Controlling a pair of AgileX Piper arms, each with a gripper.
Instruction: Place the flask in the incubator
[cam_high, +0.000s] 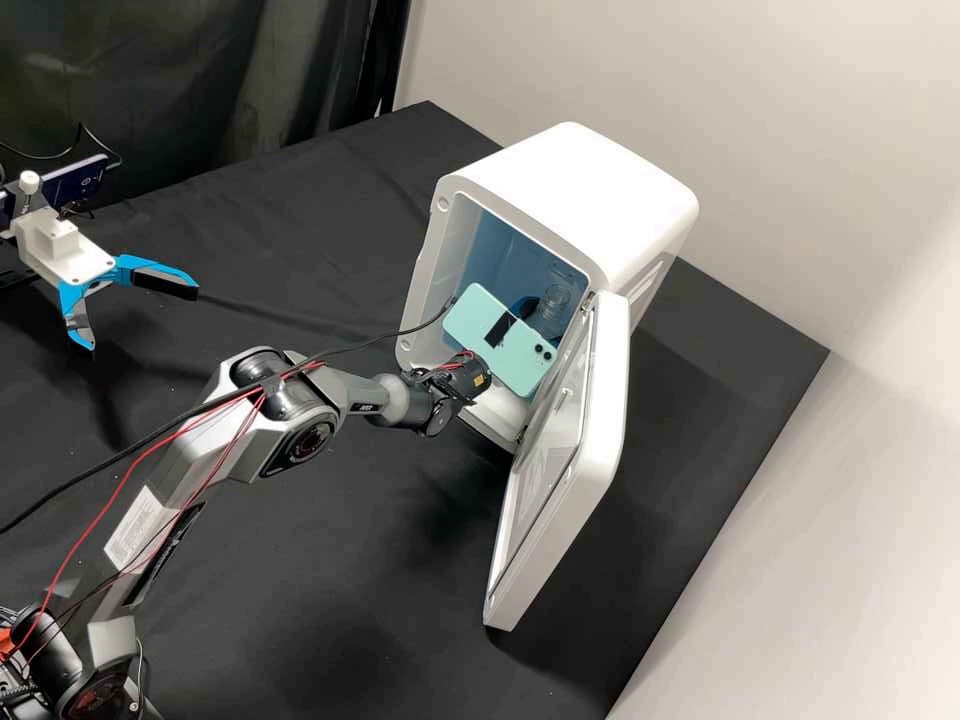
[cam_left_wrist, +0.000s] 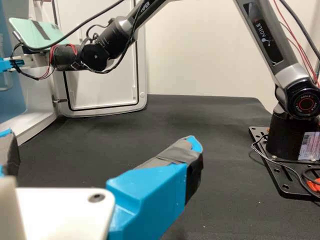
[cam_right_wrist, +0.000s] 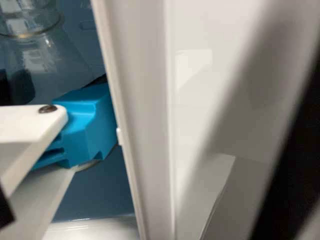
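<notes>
The white incubator (cam_high: 600, 200) stands at the back right of the bench with its door (cam_high: 560, 460) swung open toward the front. A clear glass flask (cam_high: 556, 298) is held upright inside the blue chamber. My right arm's wrist (cam_high: 440, 388) is at the opening and its gripper (cam_right_wrist: 75, 135) is inside the chamber, holding the flask (cam_right_wrist: 30, 40); a mint-green device (cam_high: 500, 340) on the wrist hides the gripper in the high view. My left gripper (cam_high: 125, 305) hangs open and holds nothing over the bench's far left, well away from the incubator (cam_left_wrist: 30, 115).
The open door (cam_left_wrist: 105, 75) juts out over the bench in front of the incubator. The right arm (cam_high: 270, 420) stretches across the middle, its base (cam_left_wrist: 295, 125) bolted near the front. A black curtain (cam_high: 200, 70) hangs behind. The bench edge (cam_high: 740, 500) runs along the right.
</notes>
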